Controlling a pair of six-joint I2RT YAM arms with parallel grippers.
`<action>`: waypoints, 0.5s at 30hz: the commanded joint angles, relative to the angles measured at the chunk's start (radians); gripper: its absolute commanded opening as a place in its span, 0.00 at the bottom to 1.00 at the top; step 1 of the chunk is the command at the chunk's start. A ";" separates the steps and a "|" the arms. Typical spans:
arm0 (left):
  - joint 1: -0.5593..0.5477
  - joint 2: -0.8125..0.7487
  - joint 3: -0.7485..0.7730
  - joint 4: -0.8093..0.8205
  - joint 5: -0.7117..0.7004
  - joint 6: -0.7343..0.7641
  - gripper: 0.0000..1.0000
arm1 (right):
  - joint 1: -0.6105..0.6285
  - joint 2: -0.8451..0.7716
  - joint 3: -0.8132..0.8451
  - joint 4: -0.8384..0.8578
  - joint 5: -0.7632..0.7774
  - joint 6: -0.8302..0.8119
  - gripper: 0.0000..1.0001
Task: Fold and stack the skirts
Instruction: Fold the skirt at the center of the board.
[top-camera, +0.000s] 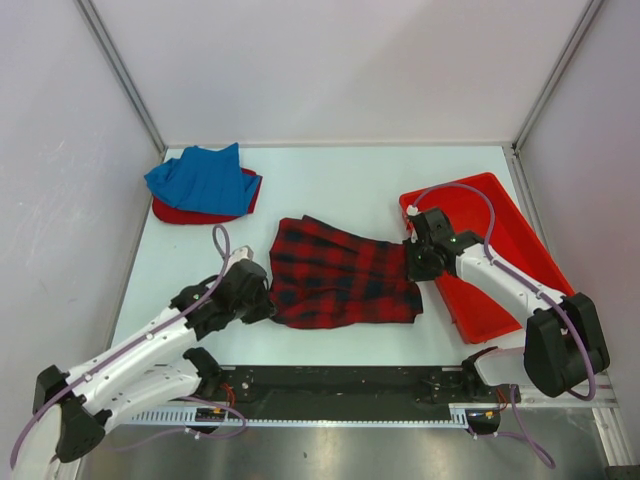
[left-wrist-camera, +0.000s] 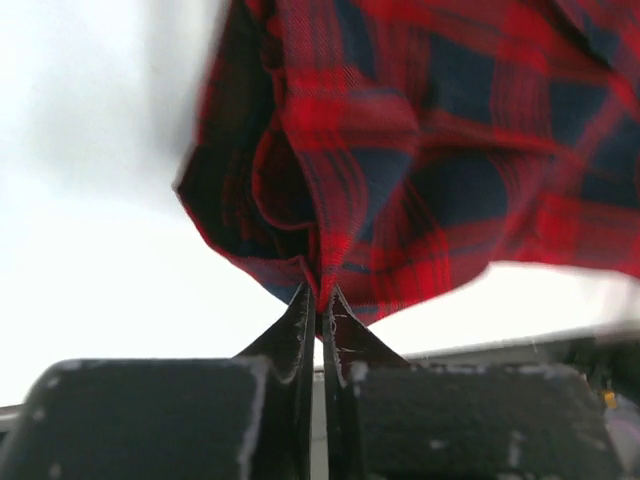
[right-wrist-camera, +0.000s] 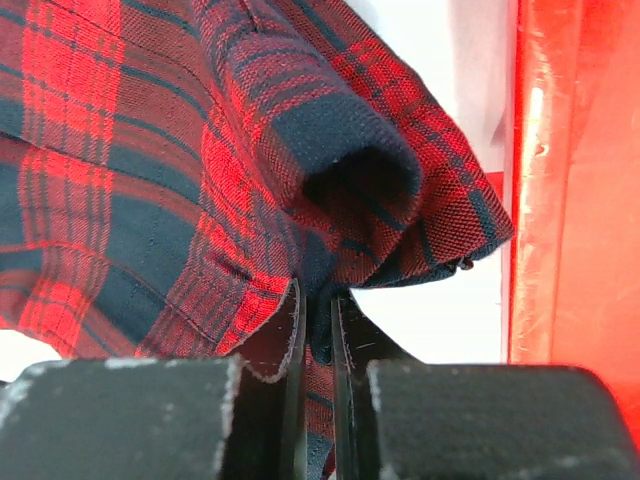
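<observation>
Right, risks first. The left gripper (left-wrist-camera: 320, 295) is pressed together on only the very edge of the plaid skirt (top-camera: 345, 275), at the end away from the red tray (top-camera: 520, 235). It's a thin bite, so I'd guess it slips out once the cloth takes tension.

The right gripper (right-wrist-camera: 318, 305) pinches a bunched fold, apparently more than one layer, at the skirt's tray-side end. An uneven pull likely skews the fold or drops a corner. That end sits just beside the tray rim, so a low swing could catch the rim or drag cloth over it.

Position: the plaid skirt lies mostly flat just beside the tray, spanning between the two pincers, one at each end.

The blue skirt (top-camera: 200, 180) lies on the red skirt (top-camera: 178, 213), well apart from the tray toward the far corner away from it. That makes a long carry, so a weak grip matters.
</observation>
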 joint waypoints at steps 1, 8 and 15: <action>0.003 0.049 0.059 -0.022 -0.197 -0.070 0.02 | -0.004 -0.028 0.003 -0.014 0.064 -0.010 0.00; 0.130 0.154 -0.042 0.214 -0.236 -0.133 0.00 | -0.007 -0.009 0.003 -0.017 0.111 -0.002 0.00; 0.136 0.276 -0.066 0.319 -0.247 -0.063 0.18 | -0.011 -0.043 0.003 -0.020 0.088 0.005 0.00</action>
